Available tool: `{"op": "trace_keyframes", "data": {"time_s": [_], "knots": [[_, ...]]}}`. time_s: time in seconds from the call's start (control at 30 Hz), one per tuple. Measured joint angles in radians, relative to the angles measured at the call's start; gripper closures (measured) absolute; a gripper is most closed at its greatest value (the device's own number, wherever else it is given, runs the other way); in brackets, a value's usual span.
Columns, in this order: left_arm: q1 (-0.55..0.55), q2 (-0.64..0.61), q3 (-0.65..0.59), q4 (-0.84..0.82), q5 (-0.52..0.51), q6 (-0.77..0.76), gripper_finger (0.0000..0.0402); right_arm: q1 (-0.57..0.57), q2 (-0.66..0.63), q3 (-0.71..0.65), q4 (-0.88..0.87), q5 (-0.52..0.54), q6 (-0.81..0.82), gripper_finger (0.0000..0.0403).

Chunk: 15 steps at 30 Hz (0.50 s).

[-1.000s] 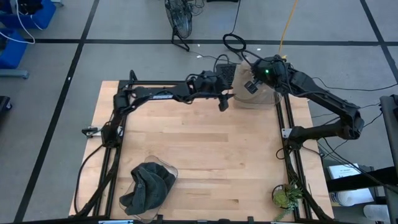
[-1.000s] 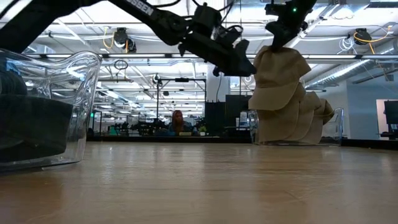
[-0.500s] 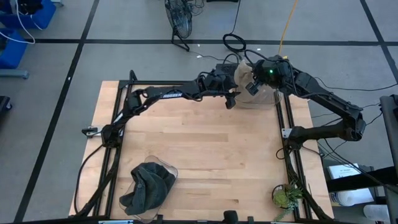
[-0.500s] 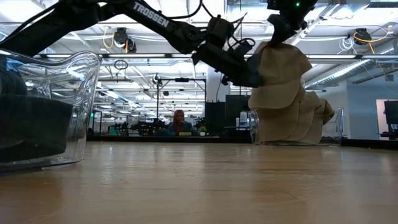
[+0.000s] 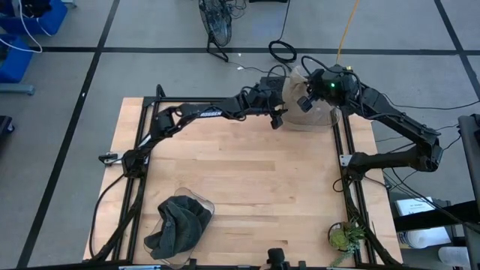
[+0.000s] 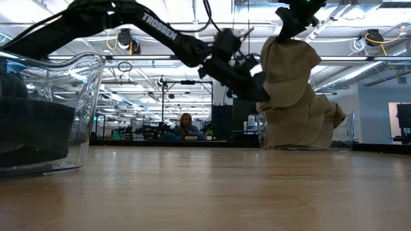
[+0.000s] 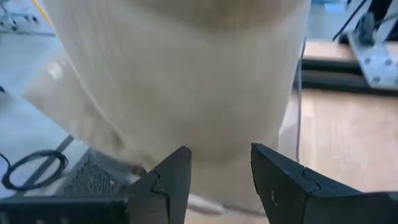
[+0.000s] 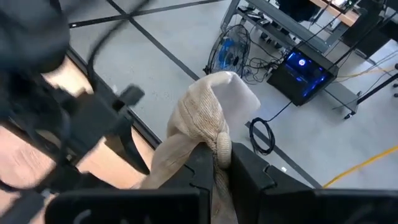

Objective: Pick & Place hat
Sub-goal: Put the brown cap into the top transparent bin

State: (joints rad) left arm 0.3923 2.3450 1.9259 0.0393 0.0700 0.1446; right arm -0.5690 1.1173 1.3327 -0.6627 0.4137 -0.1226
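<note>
Hat position: we find the beige fabric hat (image 6: 290, 70) lifted above the clear plastic bin (image 5: 324, 118) at the far right corner of the light wooden bench (image 5: 247, 187), over a heap of further beige hats (image 6: 308, 125) in that bin.
Hat axis: we see its long axis run close to vertical, hanging from a pinched fold at the top; the low view shows the brim pointing toward the left arm's side.
Right gripper (image 8: 214, 163): its jaws are clamped together on a bunched fold of the hat's cloth, and we see the hat hang from that grip.
Left gripper (image 7: 219, 165): we find its jaws standing partly apart, directly in front of the hat's lower body. In the left wrist view cloth fills the gap beyond the tips; we cannot tell whether the jaws touch it.
Left arm: it reaches across the far edge of the bench toward the bin.
Near left corner: we note a second clear plastic bin (image 5: 196, 198) holding dark grey hats (image 5: 178, 223).
Background: we see a person (image 6: 186, 126) seated well beyond the bench in the low view.
</note>
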Motion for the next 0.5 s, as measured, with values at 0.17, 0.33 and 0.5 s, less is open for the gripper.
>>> {"op": "trace_keyframes", "data": {"time_s": [0.17,0.33,0.5], "knots": [[-0.003,0.010,-0.002,0.040,0.001,0.003,0.0231,0.000,0.001,0.000,-0.035,-0.001,0.010,0.0381],[0.002,0.007,-0.001,0.067,0.002,-0.008,0.0231,0.000,0.001,0.000,-0.051,-0.079,0.078,0.0381],[0.000,0.008,-0.001,0.035,0.002,0.002,0.0231,0.002,0.017,0.000,-0.053,-0.103,0.087,0.0381]]}}
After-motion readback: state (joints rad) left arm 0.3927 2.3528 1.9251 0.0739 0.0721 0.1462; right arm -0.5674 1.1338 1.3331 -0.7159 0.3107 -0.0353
